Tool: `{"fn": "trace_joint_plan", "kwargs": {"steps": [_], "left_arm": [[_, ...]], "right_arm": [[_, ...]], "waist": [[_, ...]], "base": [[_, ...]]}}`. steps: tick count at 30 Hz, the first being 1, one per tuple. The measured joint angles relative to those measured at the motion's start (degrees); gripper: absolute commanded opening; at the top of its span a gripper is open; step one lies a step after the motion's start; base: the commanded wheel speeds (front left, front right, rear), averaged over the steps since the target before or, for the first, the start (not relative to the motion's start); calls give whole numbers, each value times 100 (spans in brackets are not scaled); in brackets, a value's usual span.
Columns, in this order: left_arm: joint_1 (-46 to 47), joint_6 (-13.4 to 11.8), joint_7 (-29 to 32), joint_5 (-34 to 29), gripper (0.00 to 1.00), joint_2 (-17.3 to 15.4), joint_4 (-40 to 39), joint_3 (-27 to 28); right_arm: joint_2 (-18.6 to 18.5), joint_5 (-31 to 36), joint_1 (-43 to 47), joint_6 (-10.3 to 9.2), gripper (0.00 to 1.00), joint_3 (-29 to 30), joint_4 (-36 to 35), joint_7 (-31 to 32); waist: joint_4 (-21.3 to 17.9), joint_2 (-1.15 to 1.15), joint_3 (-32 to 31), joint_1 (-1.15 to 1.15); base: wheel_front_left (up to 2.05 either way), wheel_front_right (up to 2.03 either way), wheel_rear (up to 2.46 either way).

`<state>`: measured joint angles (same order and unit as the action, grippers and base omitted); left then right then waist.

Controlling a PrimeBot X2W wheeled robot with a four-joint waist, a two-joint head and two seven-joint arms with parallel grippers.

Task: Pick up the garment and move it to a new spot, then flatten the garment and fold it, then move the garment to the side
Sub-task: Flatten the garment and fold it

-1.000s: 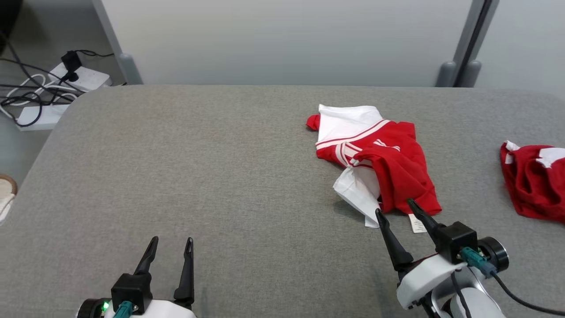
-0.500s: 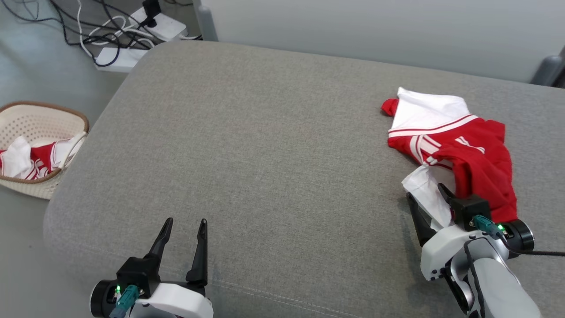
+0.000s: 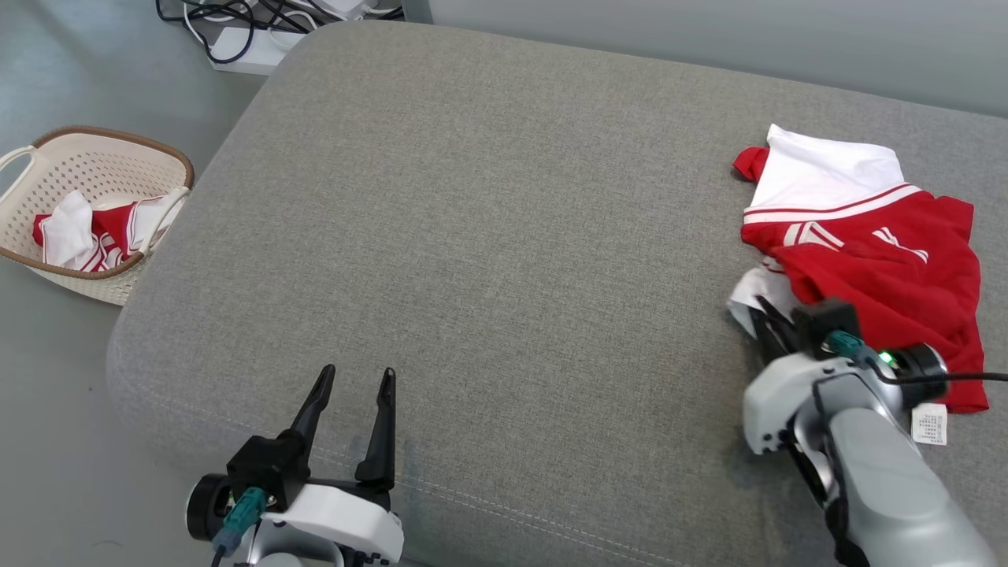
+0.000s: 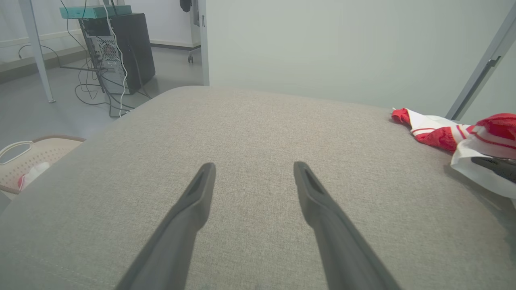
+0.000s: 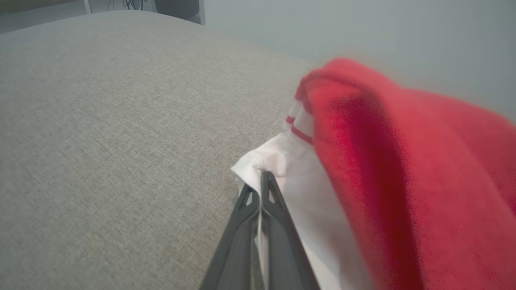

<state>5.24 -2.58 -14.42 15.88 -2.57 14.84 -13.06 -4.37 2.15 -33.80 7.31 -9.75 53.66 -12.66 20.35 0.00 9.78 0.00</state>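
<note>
Garment (image 3: 882,268), red and white, lies crumpled on the grey cushion (image 3: 472,236), just ahead and to the right of the right pincer (image 5: 263,177). That pincer is clamped tight on the garment's white edge, and the red part bunches up to its right. A white tag (image 3: 929,424) lies beside its wrist. Left pincer (image 3: 357,370) is spread wide and holds nothing, with the garment well off to its right. Basket (image 3: 47,142) with clothes (image 3: 94,232) sits on the floor (image 3: 47,409), far to its left.
</note>
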Motion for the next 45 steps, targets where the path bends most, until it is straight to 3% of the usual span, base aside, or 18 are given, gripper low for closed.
{"fn": "trace_joint_plan", "kwargs": {"steps": [3, 8, 12, 15, 20, 24, 28, 38, 39, 40, 41, 45], "left_arm": [[4, 0, 0, 32, 100, 0, -4, -67], [4, 1, 0, 109, 100, -1, 27, -246], [4, 1, 0, 186, 100, -1, 62, -470], [4, 4, 0, 224, 100, -2, 108, -641], [-12, 3, 1, 246, 100, -5, 200, -791], [-31, -1, 1, 294, 100, -10, 212, -802], [-49, 0, 1, 342, 100, -11, 194, -738], [129, 59, 0, 345, 100, -9, 70, -965], [170, 59, 0, 345, 100, -9, 65, -994], [204, 59, 1, 345, 100, -8, 66, -1016], [230, 59, 0, 345, 100, -4, 64, -1021], [232, 59, 1, 342, 100, -5, 67, -999]], "right_arm": [[45, -323, -127, 0, 0, -360, -91, -53], [33, -1386, -680, 0, 0, -1521, -794, -101], [33, -1845, -1532, 0, 0, -2285, -1338, -107], [33, -2130, -2355, 0, 0, -2454, -1605, -109], [25, -2285, -3511, 0, 0, -1942, -1710, -159], [-288, -2156, -3676, 0, 0, -1316, -1239, -202], [-713, -1960, -3155, 0, 0, -949, -330, -101], [-1223, -1968, -1237, 1, 0, 60, 1803, 54], [-1277, -1967, -1124, 1, 27, 166, 1894, 48], [-1327, -1957, -1041, 1, 84, 241, 1952, 32], [-1367, -1950, -976, 1, 100, 334, 1980, 22], [-1458, -1815, -910, 0, 100, 500, 1931, -103]], "waist": [[-7, 0, -9, 0], [-12, 0, -55, 0], [34, 0, -86, 0], [106, 0, -130, 0], [209, 0, -232, 0], [212, 0, -288, 0], [86, 0, -259, 0], [-223, 0, 49, 0], [-252, 0, 67, 0], [-276, 0, 79, 0], [-298, 0, 82, 0], [-398, 0, 29, 0]], "base": [[0, 0, 0], [0, 0, 0], [0, 0, 0], [0, 0, 0], [0, 0, 0], [0, 0, 0], [0, 0, 0], [0, 0, 0], [0, 0, 0], [0, 0, 0], [0, 0, 0], [0, 0, 0]]}}
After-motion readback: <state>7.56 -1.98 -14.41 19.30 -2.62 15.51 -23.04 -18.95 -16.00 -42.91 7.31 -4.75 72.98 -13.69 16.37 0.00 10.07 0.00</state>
